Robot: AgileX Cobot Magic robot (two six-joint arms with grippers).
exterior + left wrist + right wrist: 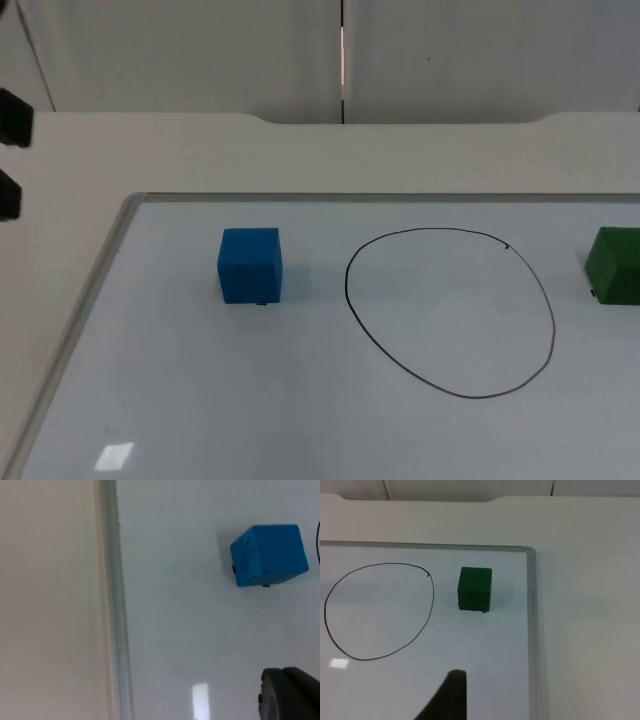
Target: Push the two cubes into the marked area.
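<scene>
A blue cube sits on the whiteboard, left of a hand-drawn black oval. A green cube stands to the right of the oval, at the picture's right edge. Both cubes are outside the line. In the left wrist view the blue cube lies well ahead of my left gripper, apart from it. In the right wrist view the green cube sits between the oval and the board's frame, ahead of my right gripper. Neither gripper touches anything.
The whiteboard's raised grey frame runs along its left and far sides, with bare table top beyond. The frame's right side passes close to the green cube. Black parts of the left arm show at the left edge.
</scene>
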